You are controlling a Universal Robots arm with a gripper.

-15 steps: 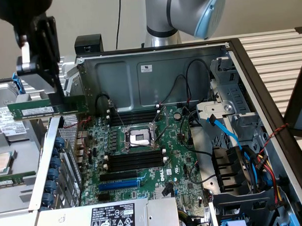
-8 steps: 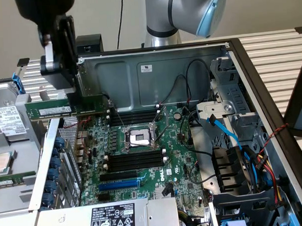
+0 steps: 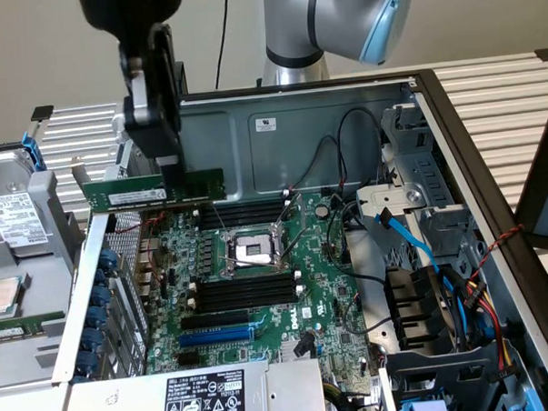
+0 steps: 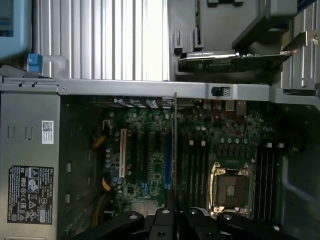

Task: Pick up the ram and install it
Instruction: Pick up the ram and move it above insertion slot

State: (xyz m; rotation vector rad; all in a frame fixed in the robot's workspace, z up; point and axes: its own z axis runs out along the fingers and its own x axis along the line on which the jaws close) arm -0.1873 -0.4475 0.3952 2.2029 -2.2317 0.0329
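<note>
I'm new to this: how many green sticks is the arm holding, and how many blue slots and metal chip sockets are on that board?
Green stick, held in the end effector: 1
Blue slot: 1
Metal chip socket: 1
Total: 3

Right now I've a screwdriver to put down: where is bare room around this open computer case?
Bare: the ribbed white tabletop at the exterior view's right, past the grey metal case. Crowded: black and blue cables beside the green motherboard; the end effector holds a green ram stick above.

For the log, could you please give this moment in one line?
gripper shut on ram | ram held above motherboard | not yet installed
</note>
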